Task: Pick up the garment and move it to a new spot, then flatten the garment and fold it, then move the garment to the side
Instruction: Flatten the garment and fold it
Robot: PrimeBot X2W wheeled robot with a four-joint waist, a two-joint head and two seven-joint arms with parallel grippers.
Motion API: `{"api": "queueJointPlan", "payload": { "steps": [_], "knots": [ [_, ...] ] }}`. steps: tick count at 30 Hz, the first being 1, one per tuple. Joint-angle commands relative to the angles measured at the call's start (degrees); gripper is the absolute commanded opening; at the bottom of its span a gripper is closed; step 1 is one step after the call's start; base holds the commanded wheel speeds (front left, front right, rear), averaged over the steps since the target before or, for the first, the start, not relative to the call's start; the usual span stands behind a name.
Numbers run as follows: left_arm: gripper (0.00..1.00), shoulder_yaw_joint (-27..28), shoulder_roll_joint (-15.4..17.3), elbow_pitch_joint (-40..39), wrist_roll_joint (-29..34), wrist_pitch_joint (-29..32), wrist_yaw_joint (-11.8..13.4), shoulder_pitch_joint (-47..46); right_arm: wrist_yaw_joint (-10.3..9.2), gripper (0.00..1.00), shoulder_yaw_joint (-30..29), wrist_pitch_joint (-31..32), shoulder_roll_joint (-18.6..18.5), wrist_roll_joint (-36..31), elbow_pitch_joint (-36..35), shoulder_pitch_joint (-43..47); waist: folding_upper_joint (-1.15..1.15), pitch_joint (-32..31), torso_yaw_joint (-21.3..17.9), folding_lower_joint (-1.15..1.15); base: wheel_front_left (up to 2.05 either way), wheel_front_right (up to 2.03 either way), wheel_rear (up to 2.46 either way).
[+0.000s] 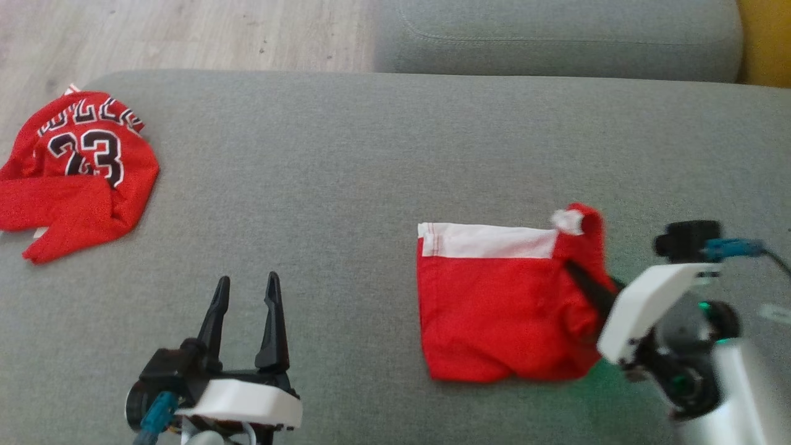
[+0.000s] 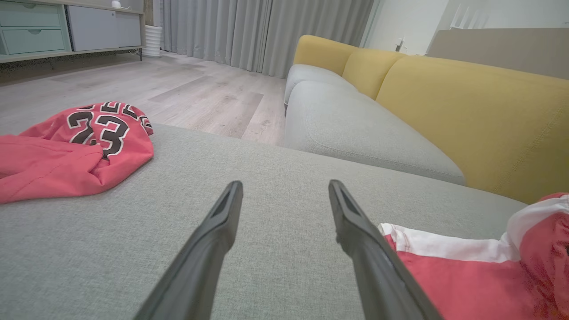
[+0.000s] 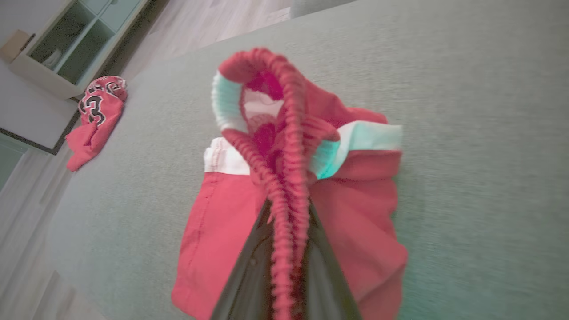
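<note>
Left end effector released at near edge of grey sofa seat, right end effector clenched on red shorts, red jersey at far left corner

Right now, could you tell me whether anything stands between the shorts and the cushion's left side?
Partly. The open left tool sits over the cushion left of the shorts, near the front; the jersey lies crumpled at the far left edge. The right tool is shut on the shorts' waistband.
</note>
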Motion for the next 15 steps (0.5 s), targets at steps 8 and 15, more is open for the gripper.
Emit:
{"api": "queueJointPlan", "payload": {
  "steps": [8, 15],
  "knots": [
    [1.00, 0.8, 0.2, -1.3, 0.3, 0.2, -0.4, -3.2, 0.43, 0.00, 6.7, -4.3, 3.8, -0.7, 5.1, -6.5, 0.00, 0.4, 3.0, 0.00, 0.00, 0.00, 0.00],
    [1.00, 0.4, -0.3, -0.7, 0.2, -0.2, -0.4, -3.3, 0.43, 1.00, 13.3, -9.2, 4.1, 1.7, 11.8, -10.5, 0.00, 1.0, 4.6, 0.00, 0.00, 0.00, 0.00]
  ]
}}
